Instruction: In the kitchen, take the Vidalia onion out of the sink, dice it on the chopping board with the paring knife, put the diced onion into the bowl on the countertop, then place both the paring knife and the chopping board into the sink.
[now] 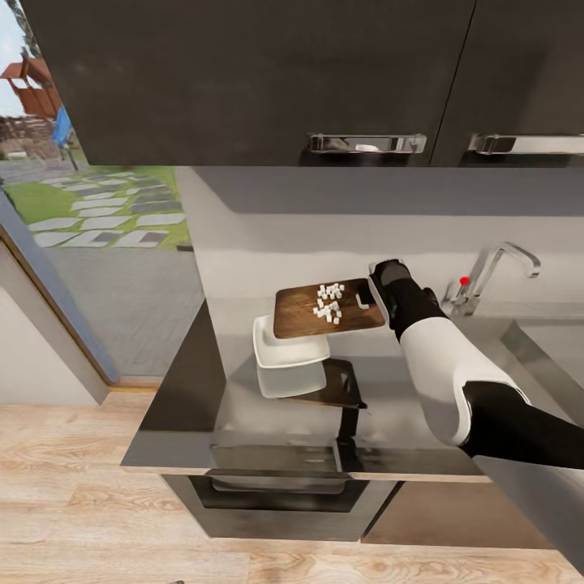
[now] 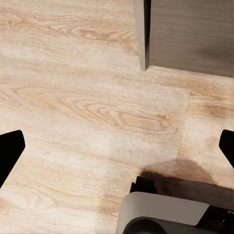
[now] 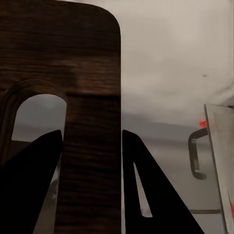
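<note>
At frame centre my right pincer (image 1: 375, 294) clamps the slotted end of the dark-brown wooden chopping board (image 1: 324, 308); tiny white onion cubes (image 1: 328, 302) sit on it; the square white bowl (image 1: 288, 347) lies just below-left on the glossy grey tabletop (image 1: 191, 381); my left pincer (image 2: 117, 146) is spread wide over wood-grain floor (image 2: 83, 97).

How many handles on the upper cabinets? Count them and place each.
2. One cabinet handle sits above the chopping board; the other handle runs off the head view's right edge, above the tap. Others may lie outside the picture.
</note>
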You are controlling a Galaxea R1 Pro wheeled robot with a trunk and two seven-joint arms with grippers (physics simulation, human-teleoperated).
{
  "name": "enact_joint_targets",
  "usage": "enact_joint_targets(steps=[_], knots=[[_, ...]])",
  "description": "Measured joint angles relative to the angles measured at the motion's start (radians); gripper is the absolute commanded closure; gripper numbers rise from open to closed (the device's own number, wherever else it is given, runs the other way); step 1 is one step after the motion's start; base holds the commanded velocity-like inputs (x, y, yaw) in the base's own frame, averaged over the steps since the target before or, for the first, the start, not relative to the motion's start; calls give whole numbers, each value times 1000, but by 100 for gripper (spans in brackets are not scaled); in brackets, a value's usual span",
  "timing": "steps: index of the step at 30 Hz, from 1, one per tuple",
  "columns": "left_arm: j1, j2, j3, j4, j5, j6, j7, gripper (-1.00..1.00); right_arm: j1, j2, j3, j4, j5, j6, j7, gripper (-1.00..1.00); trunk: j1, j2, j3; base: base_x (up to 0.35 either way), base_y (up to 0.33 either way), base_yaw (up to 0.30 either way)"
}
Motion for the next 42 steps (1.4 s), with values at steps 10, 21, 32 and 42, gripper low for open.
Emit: enact_joint_targets(steps=[10,21,32,42], knots=[[0,1,0,0,1,0,0,-100,-6,4,114,-54,0,-3,-4,100,0,0,0,0,0,0],[0,4,0,8,0,0,0,-100,-6,0,131,-94,-2,-10,2,100,0,0,0,0,0,0],[0,14,0,14,1,0,0,-100,-4,8,160,-113,-9,-12,23,100,0,0,0,0,0,0],[0,22,4,24,1,-2,1,-100,-21,18,247,-97,-17,-29,65,100,0,0,0,0,0,0]])
